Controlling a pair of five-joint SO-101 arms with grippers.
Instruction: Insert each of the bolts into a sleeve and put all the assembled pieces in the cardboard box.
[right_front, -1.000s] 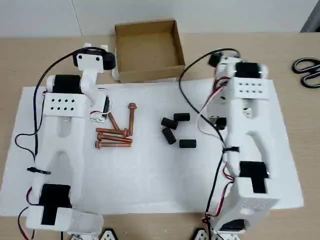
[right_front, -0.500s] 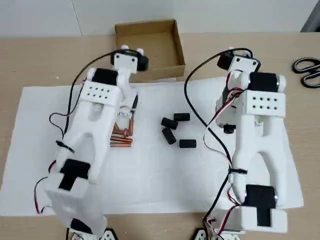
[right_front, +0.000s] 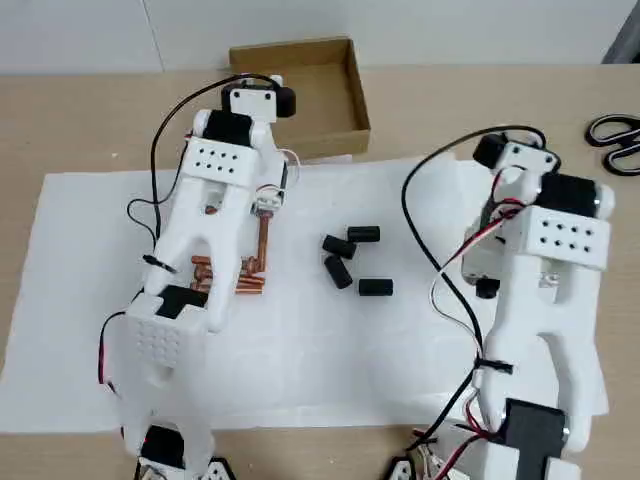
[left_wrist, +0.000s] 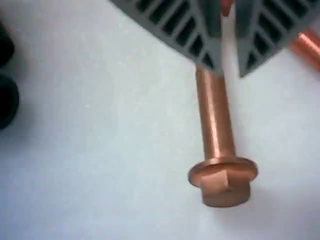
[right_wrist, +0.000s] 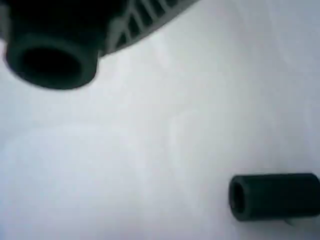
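Bolt (left_wrist: 216, 125) in left hand (left_wrist: 227, 66), sleeve (right_wrist: 50, 60) in right hand (right_wrist: 67, 25).

Light wooden table (right_front: 90, 120), white mat (right_front: 300, 340) spread over it, pale wall (right_front: 400, 30) behind, scissors (right_front: 612, 142) at edge

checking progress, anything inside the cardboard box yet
The box floor that shows is bare cardboard, with nothing on it. The left arm covers its near left corner, so that part cannot be seen.

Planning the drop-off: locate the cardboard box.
High view: the cardboard box sits at the table's far side, beyond the white sheet, partly hidden by the left arm.
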